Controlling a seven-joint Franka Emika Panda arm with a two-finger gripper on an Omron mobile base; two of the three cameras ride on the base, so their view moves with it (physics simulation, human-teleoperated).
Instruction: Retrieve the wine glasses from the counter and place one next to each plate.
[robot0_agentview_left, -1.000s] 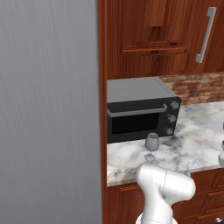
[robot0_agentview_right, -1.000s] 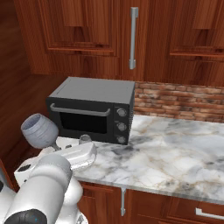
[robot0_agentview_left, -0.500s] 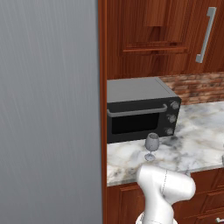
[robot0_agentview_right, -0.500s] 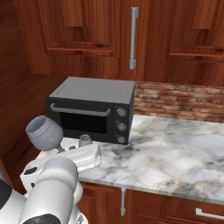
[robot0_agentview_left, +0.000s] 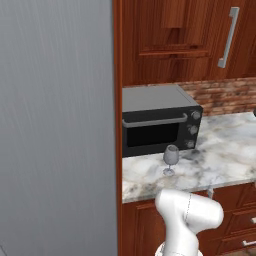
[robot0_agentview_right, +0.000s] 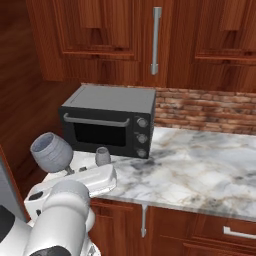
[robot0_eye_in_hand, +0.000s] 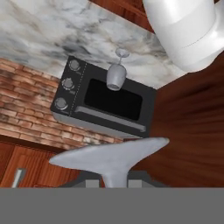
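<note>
The counter (robot0_agentview_right: 200, 170) carries a black toaster oven (robot0_agentview_right: 107, 120), unchanged. One wine glass (robot0_agentview_left: 170, 159) stays upright on the marble just in front of the oven. The held wine glass (robot0_agentview_right: 51, 151) has shifted right and lower since a second ago; the gripper (robot0_agentview_right: 75, 172) remains clamped narrowly on its stem, foot (robot0_eye_in_hand: 109, 158) nearest the hand.

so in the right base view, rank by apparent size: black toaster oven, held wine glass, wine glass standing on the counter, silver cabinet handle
1. Black toaster oven, clearly largest.
2. Clear greyish wine glass gripped at the arm's end; it looks big partly because it sits near the camera.
3. Long silver cabinet handle, taller but thinner, so this rank is unsure.
4. Wine glass on the marble counter, smallest.
</note>
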